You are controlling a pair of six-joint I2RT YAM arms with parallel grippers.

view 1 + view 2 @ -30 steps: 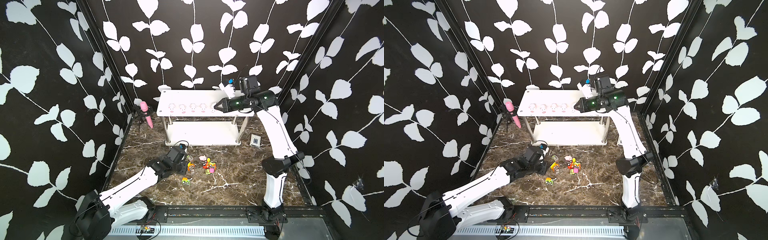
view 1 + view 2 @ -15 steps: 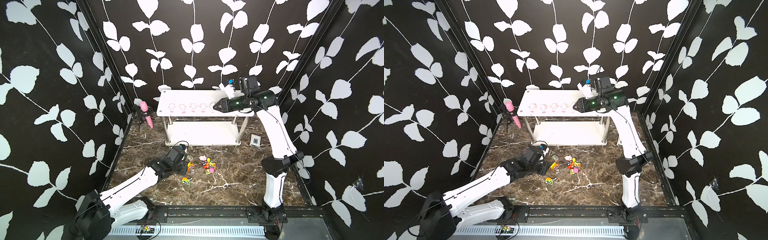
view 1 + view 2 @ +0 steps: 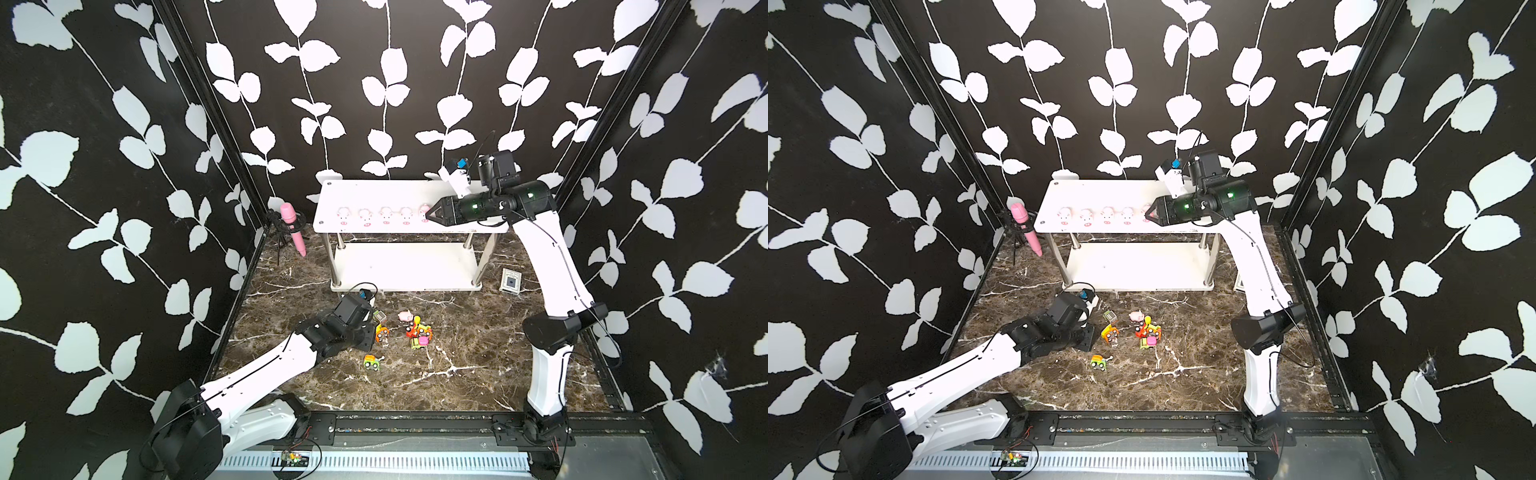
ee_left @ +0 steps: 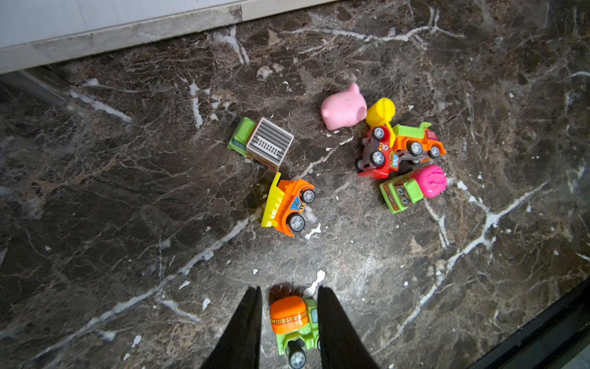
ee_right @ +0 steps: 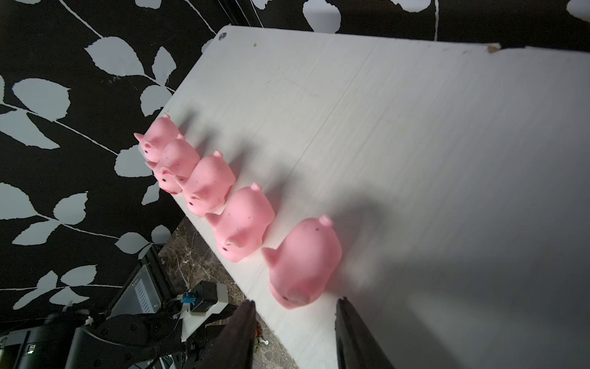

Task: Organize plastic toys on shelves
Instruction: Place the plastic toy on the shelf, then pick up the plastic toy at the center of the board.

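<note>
Five pigs [image 5: 244,223] line the top shelf [image 5: 415,143] along its front edge. My right claw [image 5: 296,300] is spread, tips flanking the nearest pig's head. My left claw [image 4: 287,289], part-spread, hovers well above the surface [image 4: 127,207].

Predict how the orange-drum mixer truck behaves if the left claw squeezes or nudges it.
Mixer truck likely rolls if nudged: wheels, smooth marble floor. Its rounded drum may slip from the left claw. Probably stiff and light: small moulded plastic.
</note>
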